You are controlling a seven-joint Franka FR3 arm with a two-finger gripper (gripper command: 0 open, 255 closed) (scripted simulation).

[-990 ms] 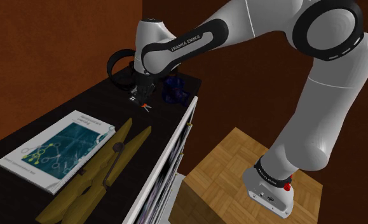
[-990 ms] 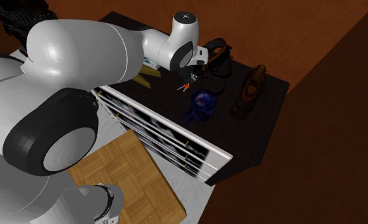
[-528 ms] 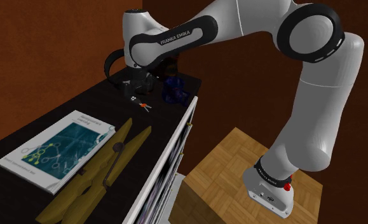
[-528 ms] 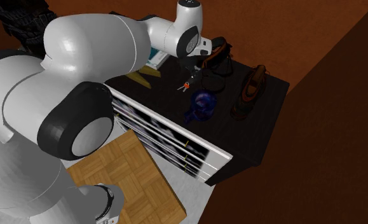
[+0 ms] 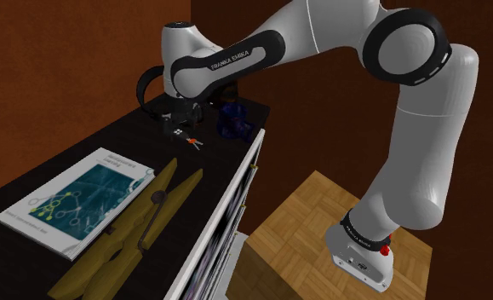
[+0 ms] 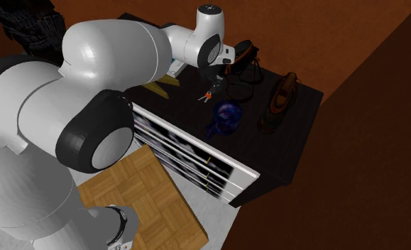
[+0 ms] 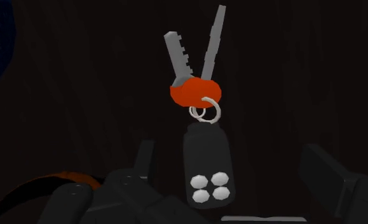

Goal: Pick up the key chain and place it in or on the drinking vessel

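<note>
I am seeing the key chain (image 7: 195, 92) showing matt grey metal blades, a smooth orange head and a black plastic fob. The dark surface (image 7: 316, 76) is looking matt, the blue mug (image 6: 226, 115) glossy, and the stand (image 5: 308, 226) wood-topped.

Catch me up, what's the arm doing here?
The white Franka arm has its tool poised over the key chain on the dark table. The fingers stand open on either side of it, not clasping it. The key chain lies on the table, not yet lifted. The blue drinking vessel sits close by, near the table's edge.
</note>
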